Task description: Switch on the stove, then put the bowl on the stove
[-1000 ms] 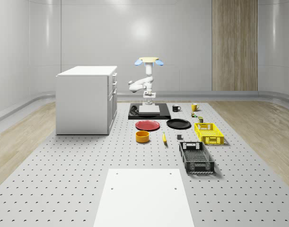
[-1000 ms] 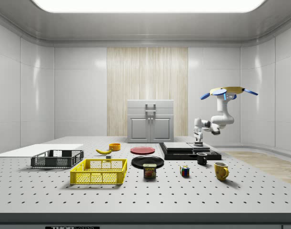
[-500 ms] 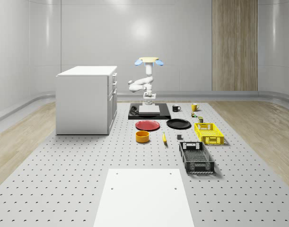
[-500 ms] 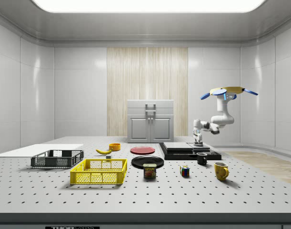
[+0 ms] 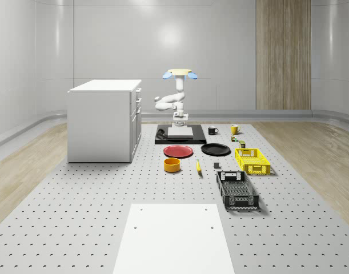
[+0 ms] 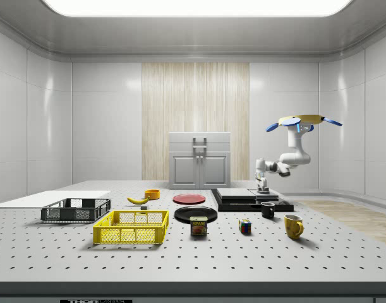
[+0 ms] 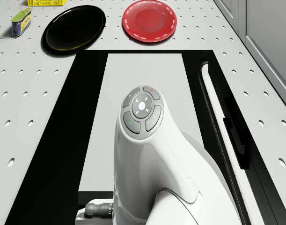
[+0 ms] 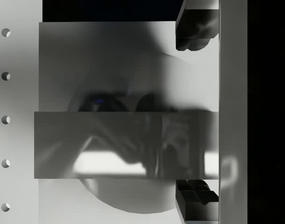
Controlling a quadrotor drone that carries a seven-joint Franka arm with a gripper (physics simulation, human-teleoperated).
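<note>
The drone hovers above the far end of the stove, its white arm folded down so that the end effector hangs just over the stove's pale cooking surface, close to it; whether it touches cannot be told. In the wrist view the two dark fingertips stand wide apart with nothing between them, the glossy stove top mirroring the arm beneath. The stove, a flat black slab on the perforated bench, lies just beside the white cabinet, on the side toward the whole-scene view's right. The orange bowl sits on the bench well apart from the stove, on its near side, beyond the red plate. The black plate lies beside the red one, both just in front of the stove. A banana rests near the bowl. A black mug and a yellow mug stand to the stove's right in the whole-scene view. Farther forward from the stove sit a yellow crate, a black crate, a tin can and a puzzle cube.
</note>
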